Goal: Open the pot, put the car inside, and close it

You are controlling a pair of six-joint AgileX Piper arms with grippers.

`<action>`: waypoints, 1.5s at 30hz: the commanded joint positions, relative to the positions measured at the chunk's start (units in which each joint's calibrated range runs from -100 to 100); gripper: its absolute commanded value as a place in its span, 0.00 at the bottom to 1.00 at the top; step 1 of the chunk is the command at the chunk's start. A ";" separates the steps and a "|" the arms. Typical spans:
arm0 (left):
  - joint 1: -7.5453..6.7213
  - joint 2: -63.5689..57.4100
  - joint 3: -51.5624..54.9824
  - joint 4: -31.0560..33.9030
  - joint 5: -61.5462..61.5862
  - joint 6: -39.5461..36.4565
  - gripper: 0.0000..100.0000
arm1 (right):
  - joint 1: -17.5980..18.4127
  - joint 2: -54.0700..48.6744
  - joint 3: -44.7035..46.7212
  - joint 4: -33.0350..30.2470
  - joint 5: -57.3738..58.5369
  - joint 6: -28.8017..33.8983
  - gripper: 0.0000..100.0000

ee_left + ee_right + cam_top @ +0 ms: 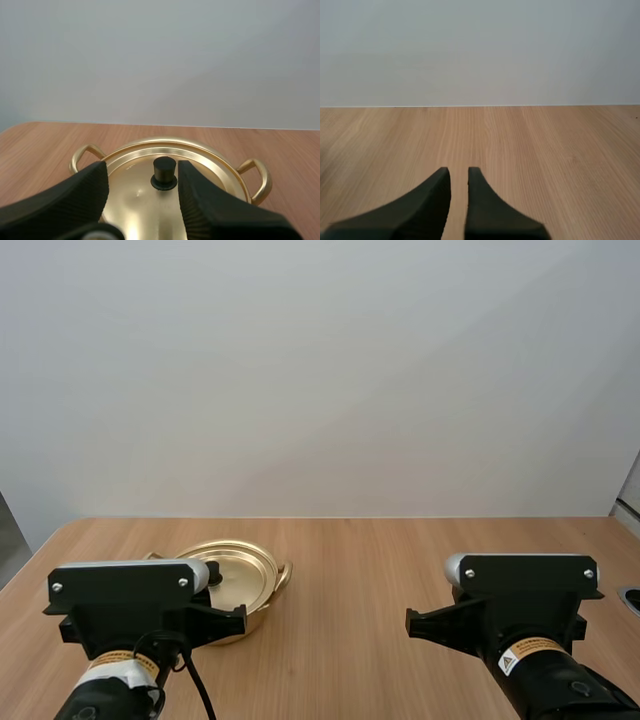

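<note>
On the wooden table (400, 570), left half, just ahead of the left arm (120, 605): gold pot (258, 618), upright, lid on. The right arm (525, 608) sits over bare wood on the right half, well apart from the pot.

The pot (239, 181) is a shallow round metal one with a loop handle (261, 179) on each side. The gold lid (132, 202) lies flat and centred inside the rim, so the pot is closed. A black knob (164, 173) stands upright in the middle of the lid.

The left gripper (142, 169) points forward, held up short of the pot, with its fingers (85, 192) spread wide and ribbed faces turned inward. The knob shows in the gap between them, out ahead of the fingertips.

The right gripper (459, 172) has its fingers (432, 197) nearly pressed together, a thin slit between the tips and nothing in it. It points forward over bare table.
</note>
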State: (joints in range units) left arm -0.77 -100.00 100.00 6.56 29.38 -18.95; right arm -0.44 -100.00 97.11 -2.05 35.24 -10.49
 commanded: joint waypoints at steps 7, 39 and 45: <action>0.02 0.00 0.00 -0.05 -0.05 0.03 0.46 | -0.01 0.00 -0.05 -0.54 -0.18 0.05 0.00; 0.02 0.00 0.00 -0.05 -0.05 0.03 0.00 | 0.06 0.00 2.89 4.74 -2.86 0.05 0.00; 0.02 0.00 0.00 -0.05 -0.05 0.03 0.00 | 0.06 0.00 2.89 4.74 -2.86 0.05 0.00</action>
State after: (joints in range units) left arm -0.77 -100.00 100.00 6.56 29.38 -18.95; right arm -0.44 -100.00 100.00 2.60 32.31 -10.49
